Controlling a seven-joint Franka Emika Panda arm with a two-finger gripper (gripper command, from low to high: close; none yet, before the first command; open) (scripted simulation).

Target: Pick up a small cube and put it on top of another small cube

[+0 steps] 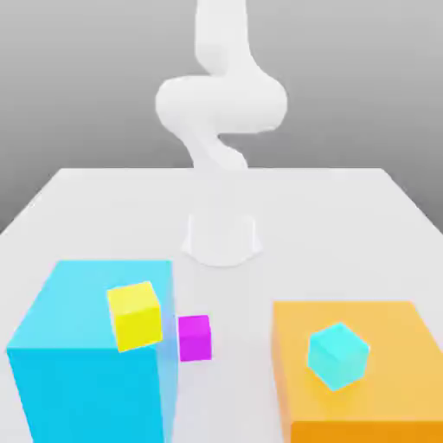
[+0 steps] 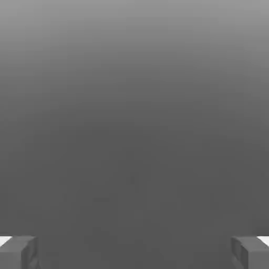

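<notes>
The small magenta cube [image 1: 195, 337] rests on the white table, in the gap between the big blue block and the big orange block, close against the blue block's side. A small yellow cube [image 1: 135, 315] sits tilted on the blue block's top near its edge. On the orange block lies a small light cyan cube [image 1: 337, 355]. The white arm rises from its base at the table's middle and bends upward, far from the cubes. In the hand view my gripper [image 2: 134, 252] is open, its two grey fingertips [image 2: 18, 252] wide apart with nothing between them, against a plain grey background.
The big blue block [image 1: 86, 363] stands at the exterior view's front left, the big orange block [image 1: 363, 372] at the front right. The arm's round white base [image 1: 222, 238] stands behind them at the middle of the white table [image 1: 346, 225].
</notes>
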